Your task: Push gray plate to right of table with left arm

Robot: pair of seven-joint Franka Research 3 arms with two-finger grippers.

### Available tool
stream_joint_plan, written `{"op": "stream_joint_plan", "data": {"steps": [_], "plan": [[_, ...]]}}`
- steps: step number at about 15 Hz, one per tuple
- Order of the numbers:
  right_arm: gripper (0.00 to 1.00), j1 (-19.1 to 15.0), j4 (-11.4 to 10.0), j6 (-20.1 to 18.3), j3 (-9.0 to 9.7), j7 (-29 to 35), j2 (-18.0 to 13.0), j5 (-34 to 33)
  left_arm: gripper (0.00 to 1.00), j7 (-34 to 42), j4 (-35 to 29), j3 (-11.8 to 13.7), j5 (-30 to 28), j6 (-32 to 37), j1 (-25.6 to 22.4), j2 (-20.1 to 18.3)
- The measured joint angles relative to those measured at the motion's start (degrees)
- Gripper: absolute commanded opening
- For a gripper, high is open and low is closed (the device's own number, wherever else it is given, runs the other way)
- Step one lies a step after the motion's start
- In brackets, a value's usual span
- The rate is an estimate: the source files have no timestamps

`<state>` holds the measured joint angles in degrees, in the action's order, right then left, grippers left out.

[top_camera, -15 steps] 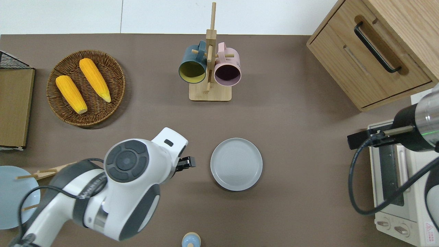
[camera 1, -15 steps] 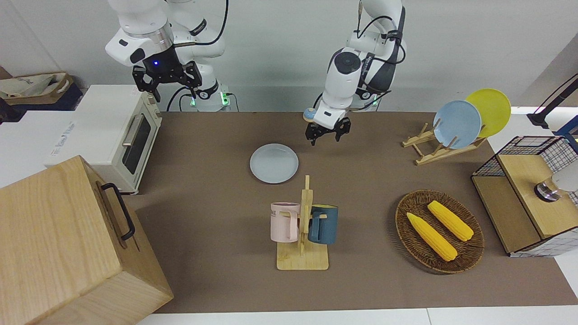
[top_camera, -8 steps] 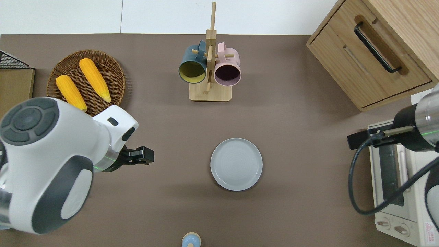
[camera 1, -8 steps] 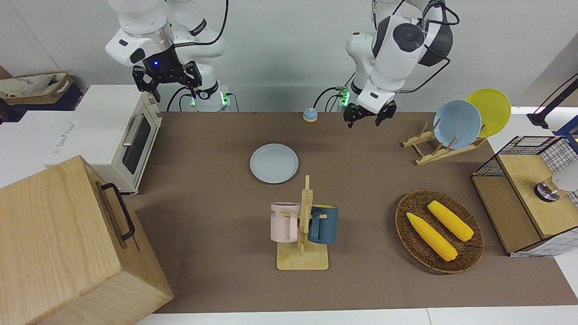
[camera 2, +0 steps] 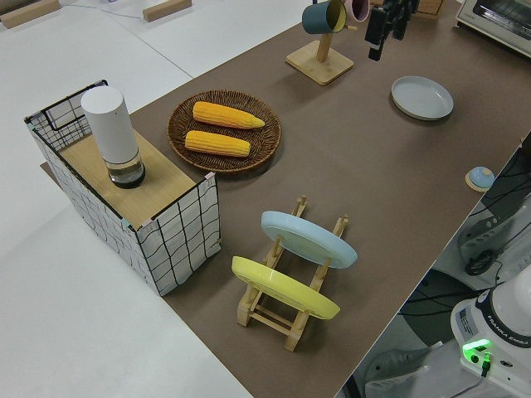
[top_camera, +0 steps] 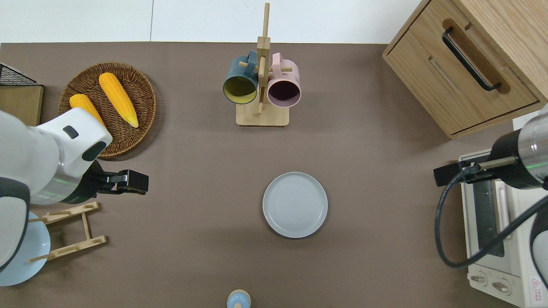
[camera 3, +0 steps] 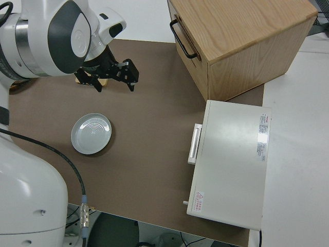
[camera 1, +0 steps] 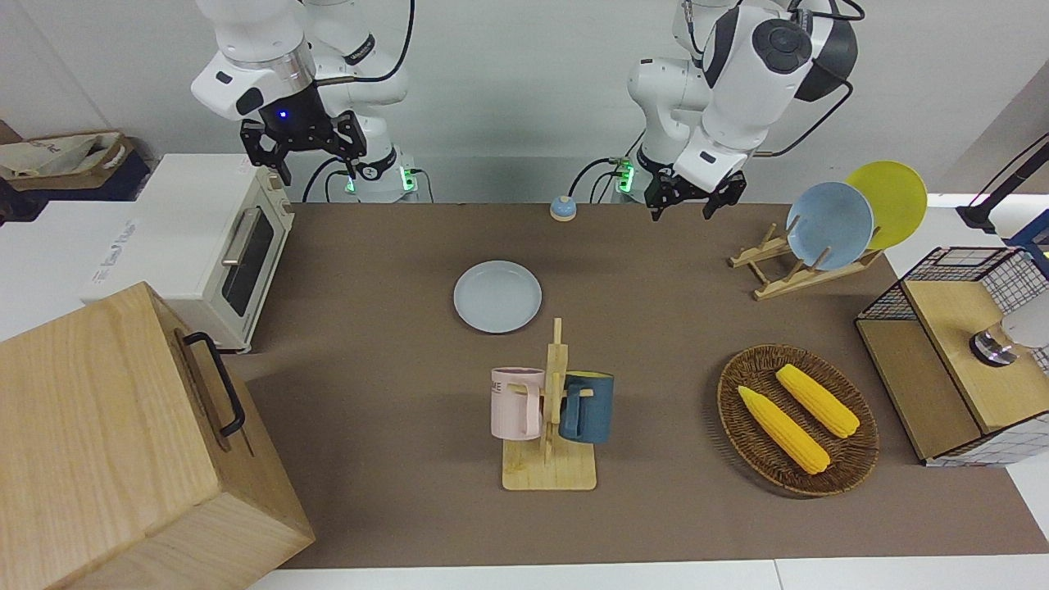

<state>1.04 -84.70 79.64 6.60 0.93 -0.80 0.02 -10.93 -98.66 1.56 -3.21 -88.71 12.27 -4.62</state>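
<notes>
The white left arm's black gripper [top_camera: 128,182], fingers apart, has swung away from the untouched round pale-gray plate [top_camera: 295,204] toward the wooden plate rack [top_camera: 68,231], well apart; the push looks finished or abandoned. Right arm parked.

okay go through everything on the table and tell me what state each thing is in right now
gray plate: flat on the table, untouched.
left gripper: open, empty.
right arm: parked.
mugs: hung on the wooden stand.
corn cobs: lying in the wicker basket.
blue plate and yellow plate: leaning in the rack.
toaster oven: door shut.
</notes>
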Motion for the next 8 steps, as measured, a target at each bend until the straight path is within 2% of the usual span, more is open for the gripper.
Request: {"op": "stream_joint_plan", "data": {"steps": [3, 8], "plan": [[0.983, 0.00, 0.00, 0.00, 0.00, 0.00, 0.00, 0.00, 1.00, 1.82, 1.91, 0.03, 2.60, 0.10, -0.10, 0.75], [0.983, 0.00, 0.00, 0.00, 0.00, 0.00, 0.00, 0.00, 1.00, 2.99, 5.56, 0.10, 2.86, 0.13, -1.66, 4.07]]}}
